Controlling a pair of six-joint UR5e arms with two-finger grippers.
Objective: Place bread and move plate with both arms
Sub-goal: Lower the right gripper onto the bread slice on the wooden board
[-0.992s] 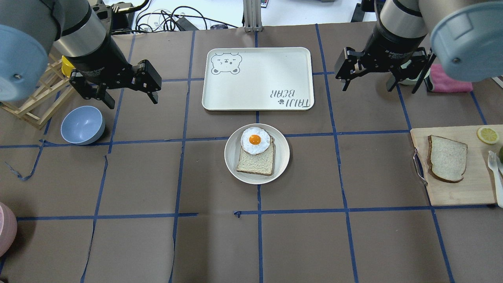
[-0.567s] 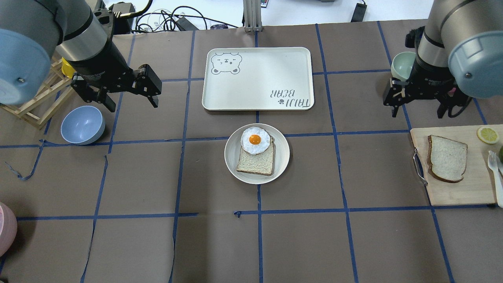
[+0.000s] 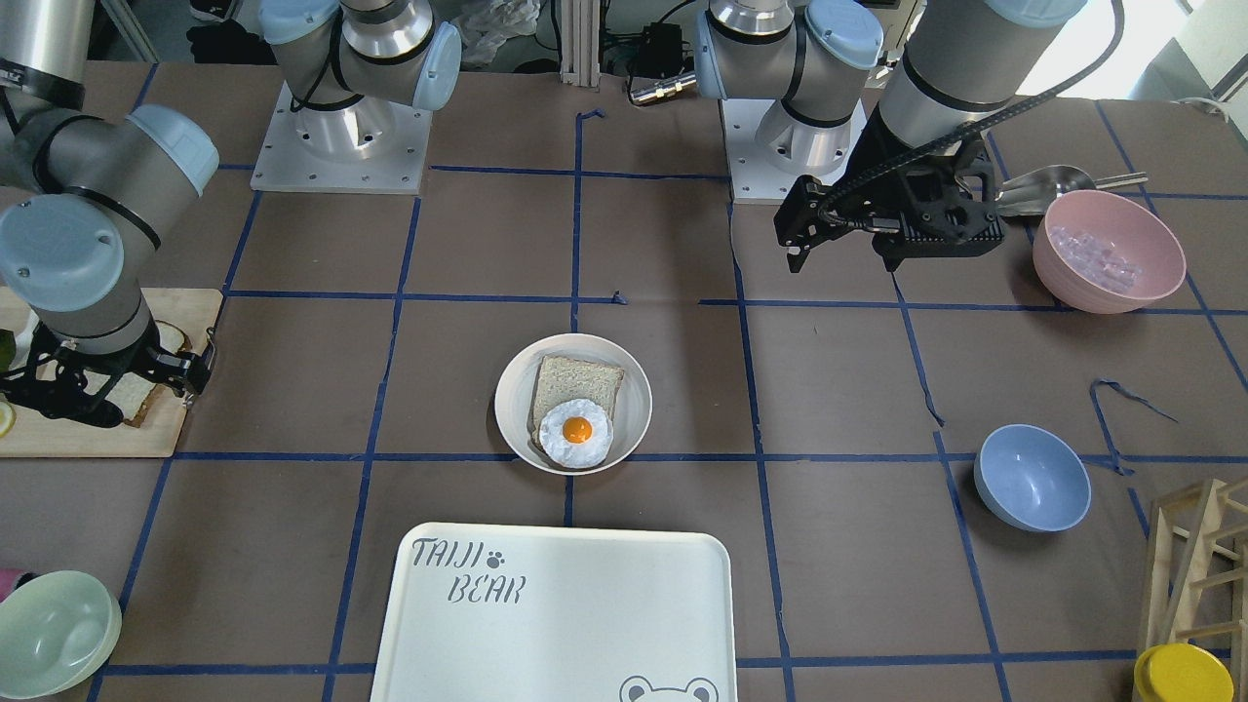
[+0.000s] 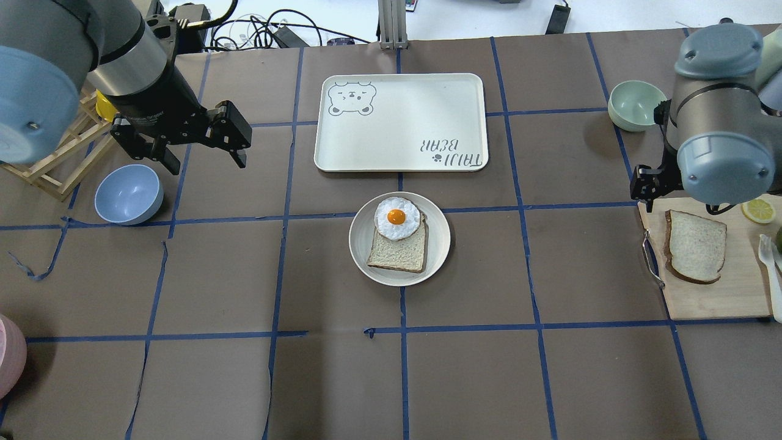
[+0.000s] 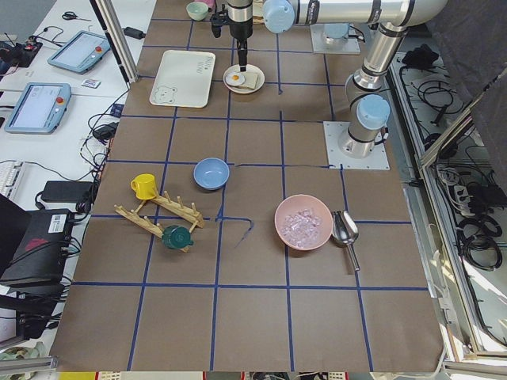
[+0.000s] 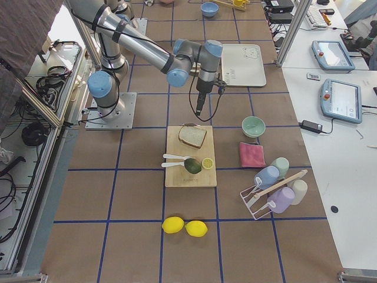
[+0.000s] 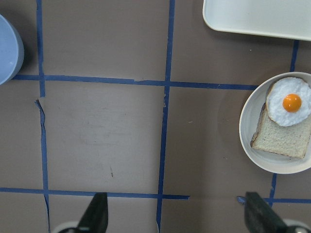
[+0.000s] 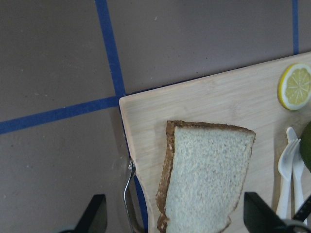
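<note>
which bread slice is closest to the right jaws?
The bare, dark-crusted slice on the wooden cutting board; the right wrist view shows it between the open jaws. The other slice carries a fried egg on the plate at mid-table.

Bright, even light fell from above on the brown paper-covered table [image 4: 550, 275]. Shadows were soft, with only faint shade hugging the round cream-white plate [image 4: 441, 247]. Daylight glared white in the upper right corner of the front-facing view. In the wrist views the table was sharp, while the black fingertips [image 7: 97, 216] of the left gripper [image 7: 176, 218] and those of the right gripper [image 8: 175, 216] were dark and blurred. Far things in both side views were small and lacked fine detail.
</note>
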